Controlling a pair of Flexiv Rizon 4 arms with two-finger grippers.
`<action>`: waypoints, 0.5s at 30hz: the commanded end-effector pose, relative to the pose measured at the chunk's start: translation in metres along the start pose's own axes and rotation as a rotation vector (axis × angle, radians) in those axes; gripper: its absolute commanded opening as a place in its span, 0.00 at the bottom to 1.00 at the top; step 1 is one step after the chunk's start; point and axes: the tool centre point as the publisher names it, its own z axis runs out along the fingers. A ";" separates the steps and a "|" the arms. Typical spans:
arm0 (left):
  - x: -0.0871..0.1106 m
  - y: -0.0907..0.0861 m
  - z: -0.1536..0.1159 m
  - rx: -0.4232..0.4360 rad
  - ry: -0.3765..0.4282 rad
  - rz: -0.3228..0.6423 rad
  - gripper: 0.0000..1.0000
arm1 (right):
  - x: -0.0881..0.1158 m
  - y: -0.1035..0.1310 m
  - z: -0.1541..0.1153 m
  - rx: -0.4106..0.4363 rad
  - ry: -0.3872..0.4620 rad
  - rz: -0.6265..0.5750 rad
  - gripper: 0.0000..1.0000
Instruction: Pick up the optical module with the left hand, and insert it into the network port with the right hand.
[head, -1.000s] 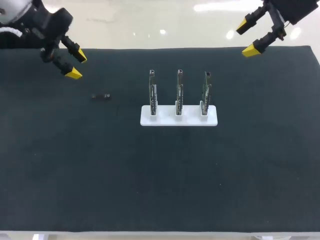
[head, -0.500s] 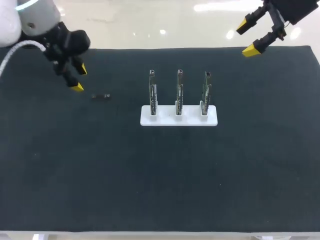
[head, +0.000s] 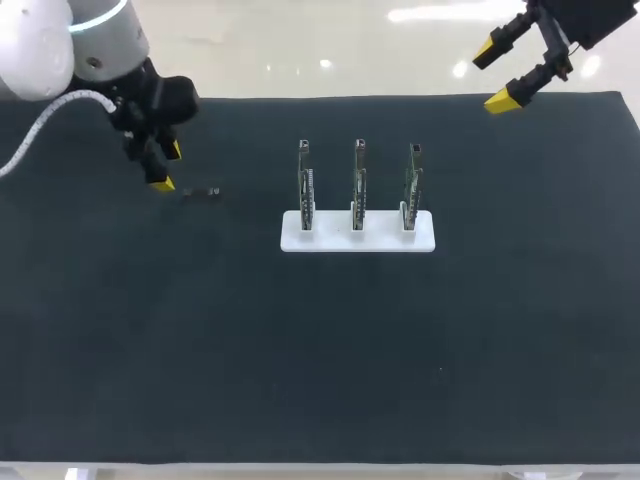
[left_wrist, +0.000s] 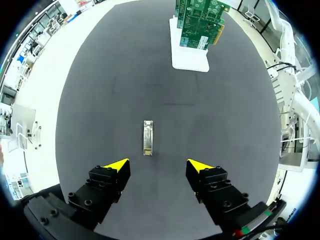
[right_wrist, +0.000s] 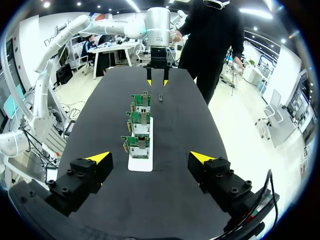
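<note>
Left claw (head: 168, 168): open, yellow tips spread wide, nothing between them. It hangs over the far-left part of the bench (head: 320, 350), fingers pointing down at the dark top.

Optical module (head: 203, 193): lying flat on the bench, just beside the left claw on the side toward the stand. Neither finger touches it. On the left wrist camera I see the module just ahead of the claw, a little nearer one finger than the other. Its long axis runs away from the claw.

Stand (head: 358, 240): a white base near the middle of the bench, well apart from the module. Three green boards (head: 358, 185) stand upright in it, side by side in an evenly spaced row. Each board carries a small metal port (head: 304, 148) at its upper end. On the left wrist camera the stand and boards lie far ahead of the claw, beyond the module and off to one side.

Right claw (head: 492, 75): open, tips well apart, gripping nothing. It hangs at the far-right corner of the bench, well apart from both stand and module. On the right wrist camera the stand lies ahead of this claw and the three boards line up one behind another. Past the last board I can see the module on the bench and the left claw above the far end.
</note>
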 end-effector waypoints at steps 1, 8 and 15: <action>0.000 0.001 0.000 0.003 0.003 0.000 1.00 | 0.000 -0.001 0.000 -0.001 -0.001 -0.001 1.00; 0.006 0.000 0.004 0.010 0.016 0.001 1.00 | 0.000 -0.001 0.000 -0.001 -0.001 -0.001 1.00; 0.002 0.002 0.016 0.023 0.024 -0.009 1.00 | 0.000 -0.001 0.000 -0.001 -0.001 -0.001 1.00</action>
